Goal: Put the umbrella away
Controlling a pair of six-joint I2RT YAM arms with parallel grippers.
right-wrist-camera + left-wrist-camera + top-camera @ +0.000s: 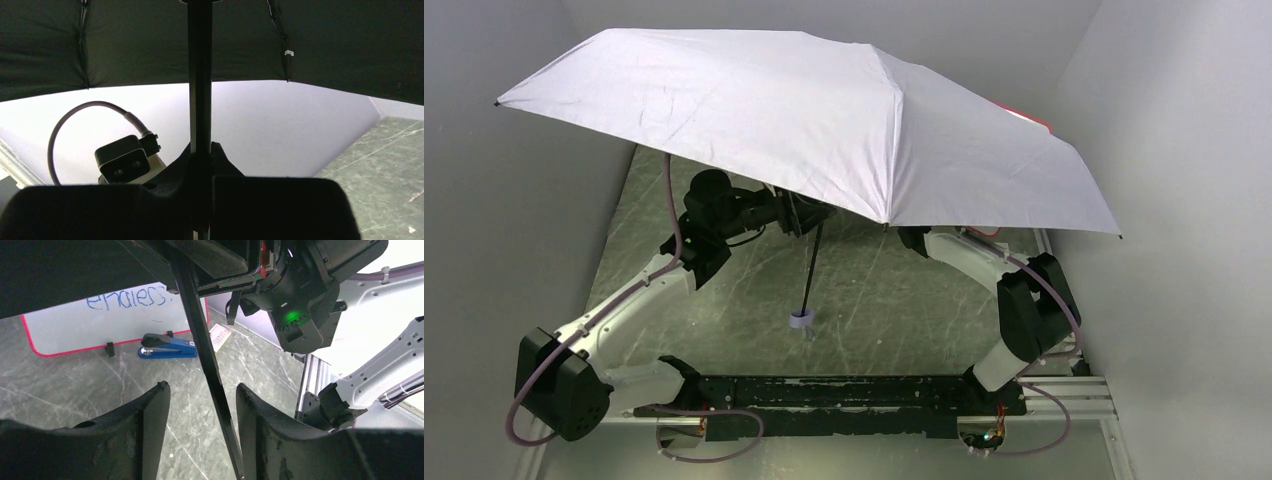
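Observation:
The umbrella [824,110] is open, its pale lavender canopy spread over the far part of the table. Its thin black shaft [814,265] slants down to the small grey handle [802,320], which hangs above the table. My left gripper [799,215] is open under the canopy; in the left wrist view the shaft [210,360] passes between its fingers, close to the right one, and the left gripper [200,390] does not clamp it. My right gripper [201,150] is shut on the shaft [200,75] just below the dark underside of the canopy; in the top view the canopy hides it.
A red-framed whiteboard [100,320] with blue writing stands at the back; its red edge peeks over the canopy [1029,118]. A blue stapler [167,347] and a small card [218,336] lie before it. Grey walls close both sides. A metal rail [1074,395] lies at near right.

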